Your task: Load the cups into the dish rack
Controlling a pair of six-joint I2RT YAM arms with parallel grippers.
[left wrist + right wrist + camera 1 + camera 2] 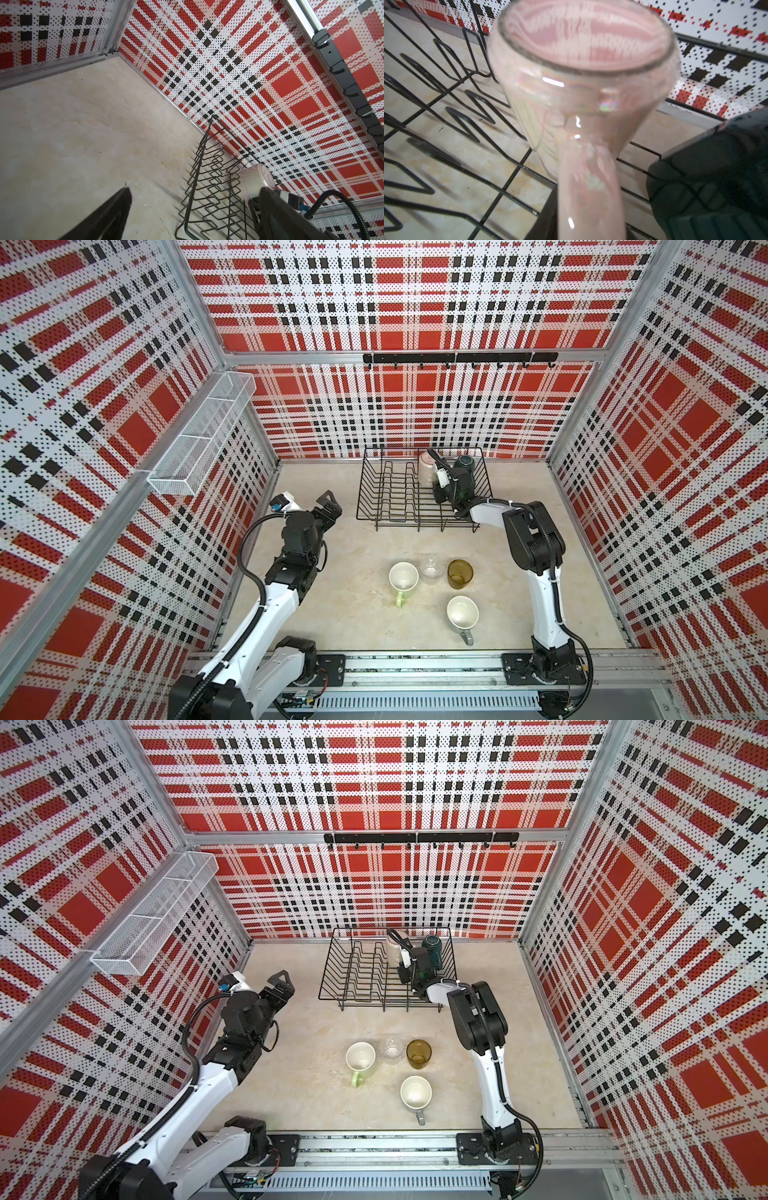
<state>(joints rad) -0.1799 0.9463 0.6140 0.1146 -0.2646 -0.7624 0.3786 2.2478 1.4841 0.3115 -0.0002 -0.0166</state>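
In both top views the black wire dish rack (pixel 390 497) (pixel 353 969) stands at the back. A pale pink mug (pixel 426 472) (pixel 581 83) sits in it base up, beside a dark teal mug (pixel 463 466) (pixel 716 176). My right gripper (pixel 435 475) (pixel 589 228) reaches into the rack with the pink mug's handle between its jaws. The blur hides whether they press on it. My left gripper (pixel 330 508) (pixel 195 192) hangs open and empty to the left of the rack. On the table stand a light green mug (pixel 403 578), a clear glass (pixel 431 570), an amber tumbler (pixel 460 573) and a grey mug (pixel 462 612).
A long white mesh basket (pixel 199 435) hangs on the left wall. A black hook rail (pixel 457 358) runs along the back wall. The arms' base rail (pixel 415 668) lines the front edge. Plaid walls close in three sides.
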